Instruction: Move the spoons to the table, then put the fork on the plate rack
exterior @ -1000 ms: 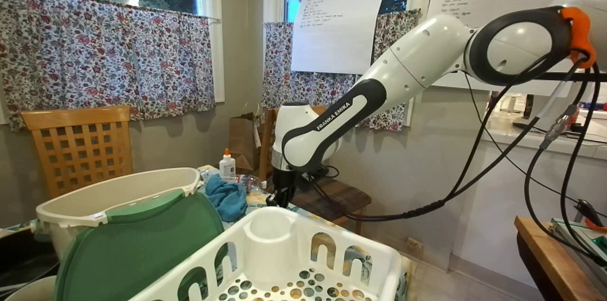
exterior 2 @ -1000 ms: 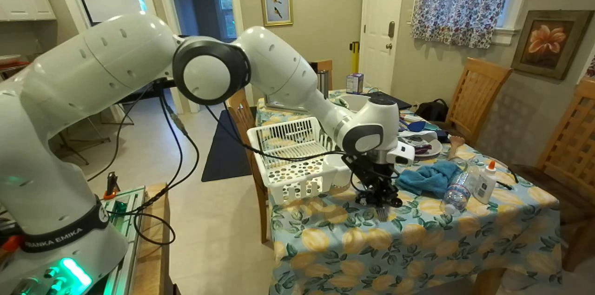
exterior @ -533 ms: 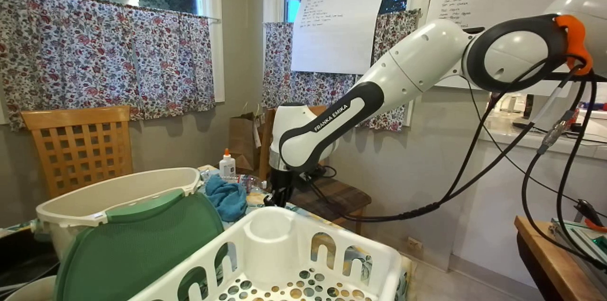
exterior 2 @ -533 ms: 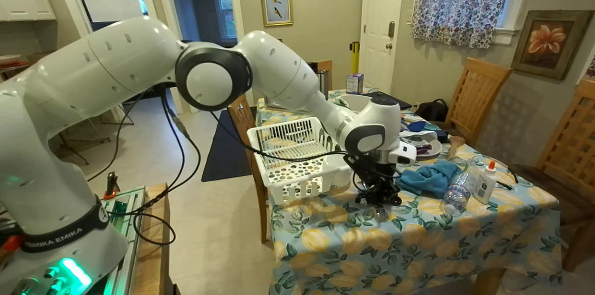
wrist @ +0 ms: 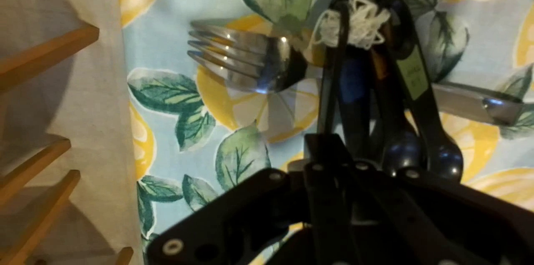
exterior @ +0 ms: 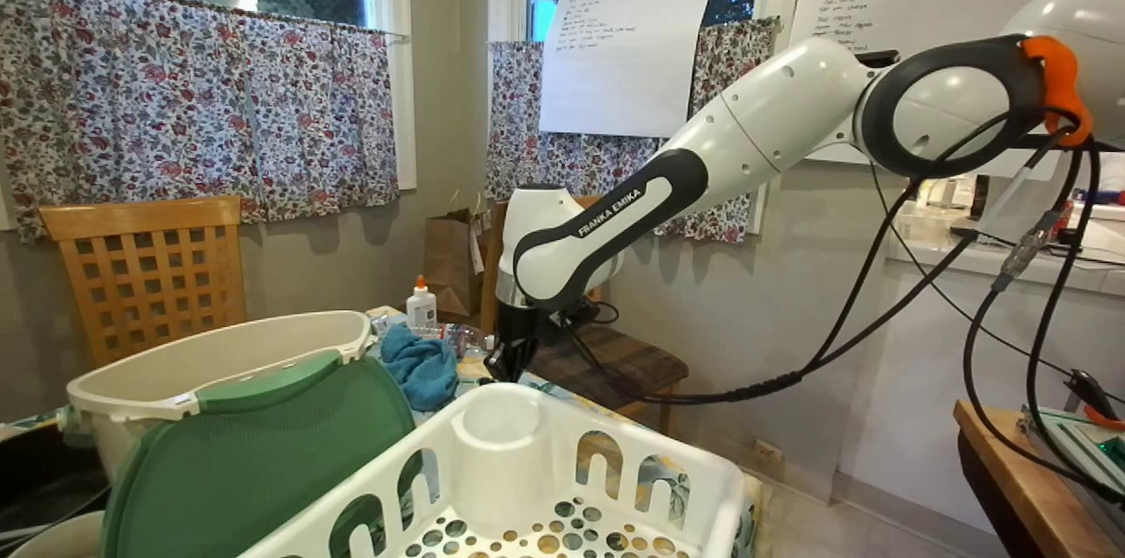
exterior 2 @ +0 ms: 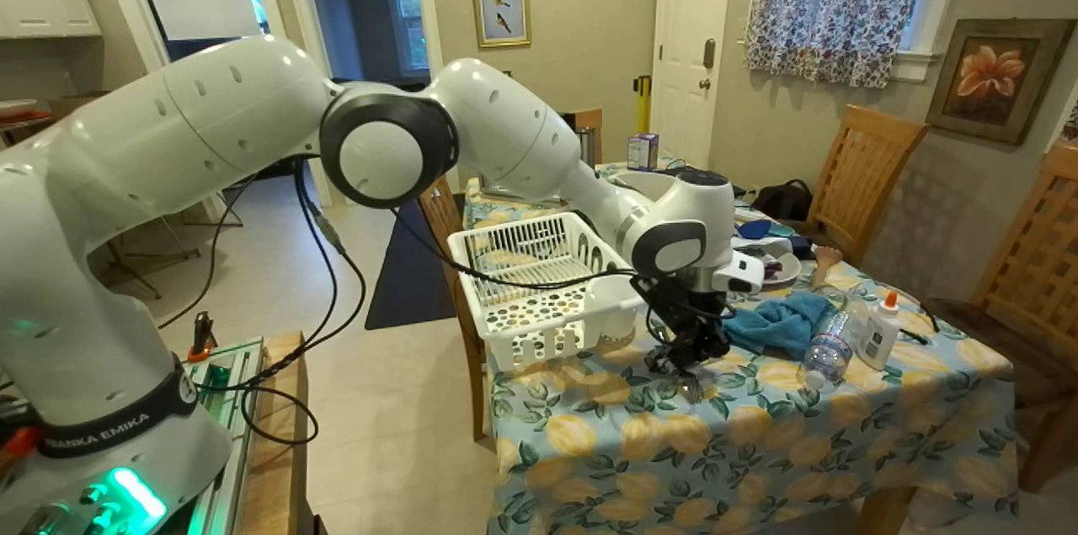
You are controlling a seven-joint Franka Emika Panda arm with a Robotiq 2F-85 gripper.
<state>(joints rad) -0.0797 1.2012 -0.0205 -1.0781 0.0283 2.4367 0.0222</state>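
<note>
Our gripper (wrist: 327, 146) has tilted since earlier. Around it we find wooden chair slats at ten o'clock, a gleaming fork (wrist: 273, 60) at eleven, string-tangled black spoons (wrist: 390, 98) at one, pinched by a handle.

The arm (exterior: 760, 114) was glossy white, lettered FRANKA EMIKA on a black band (exterior: 609, 213). An orange clip (exterior: 1059, 83) sat at 3 o'clock on a black-ringed joint (exterior: 947, 101), black cables (exterior: 773, 384) below. In an exterior view, a green light (exterior 2: 139, 493) glowed at 8 o'clock. The black gripper (wrist: 329, 146) showed pale screws (wrist: 173, 247).
</note>
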